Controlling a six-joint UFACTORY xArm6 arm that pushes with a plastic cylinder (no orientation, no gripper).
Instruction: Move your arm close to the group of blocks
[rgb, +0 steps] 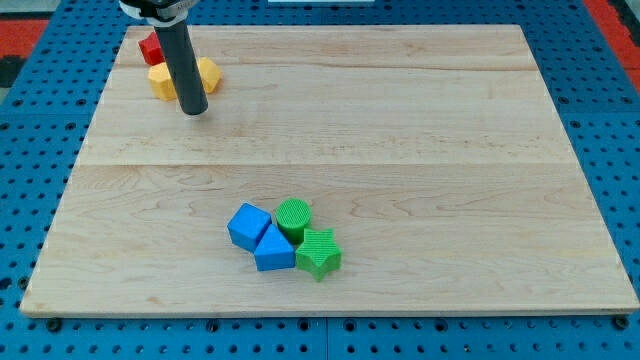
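Note:
A group of several blocks lies at the view's lower middle: a blue cube (248, 225), a blue triangular block (273, 249), a green cylinder (294, 217) and a green star (319, 254), all touching. My tip (193, 110) rests on the board at the view's upper left, far from that group. It stands right in front of a yellow block (163, 82) and partly hides it. A red block (151, 47) sits just behind the yellow one.
The wooden board (420, 150) lies on a blue pegboard table (610, 120). The rod (180, 55) rises from the tip out of the view's top.

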